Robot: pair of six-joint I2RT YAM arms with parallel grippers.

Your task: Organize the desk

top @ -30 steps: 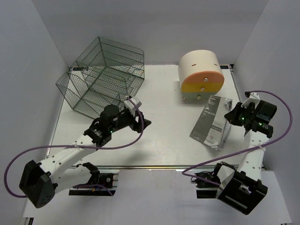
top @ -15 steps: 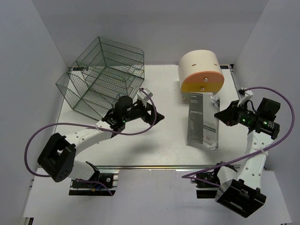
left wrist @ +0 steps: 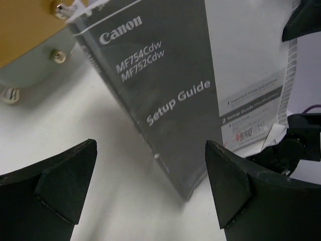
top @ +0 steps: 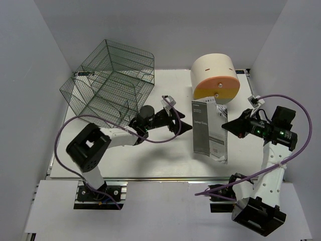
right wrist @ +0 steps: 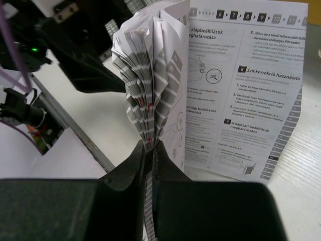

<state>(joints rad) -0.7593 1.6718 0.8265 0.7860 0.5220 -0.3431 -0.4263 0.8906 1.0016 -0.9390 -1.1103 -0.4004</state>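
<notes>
At the white counter, the right hand grips the Canon setup guide by its pages while the left hand gapes empty just left of it.

Soft, even overhead light fills the sharp top view; the desk carries only faint grey shadows near its middle. In the left wrist view the booklet lettering smears slightly. The right gripper is blurred close up, the pages beyond it crisp.
</notes>
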